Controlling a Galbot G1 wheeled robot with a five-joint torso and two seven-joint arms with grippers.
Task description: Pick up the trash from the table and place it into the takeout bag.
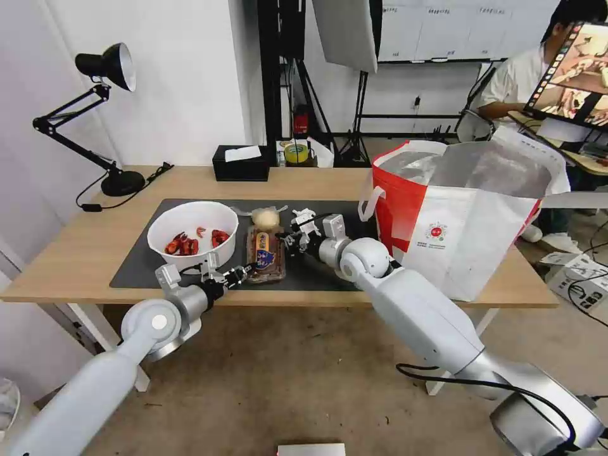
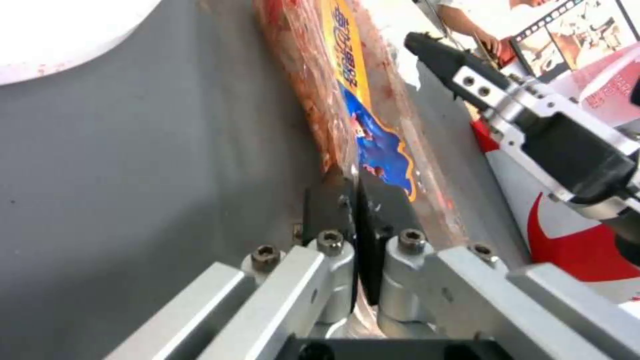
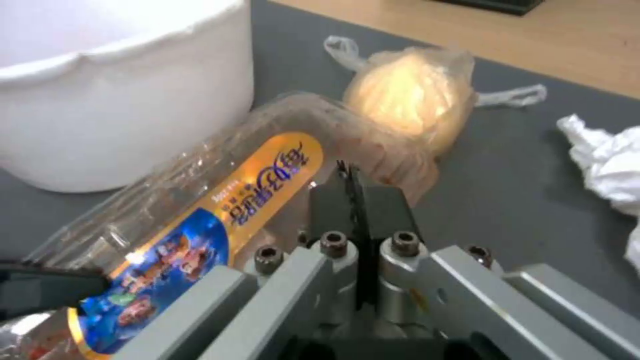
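The clear clamshell tray with its orange and blue label lies lengthwise on the dark mat of the table. My left gripper is shut on the tray's near end. My right gripper is shut on nothing, just above the tray's right side. The white bowl with red shellfish scraps sits just left of the tray. The clear bag with the pale lump rests at the tray's far end. The crumpled tissue lies beside it. The takeout bag stands open at the right.
A black desk lamp stands at the table's back left. A black tissue box sits at the back edge, with a small round container beside it. Bare wood lies left of the mat.
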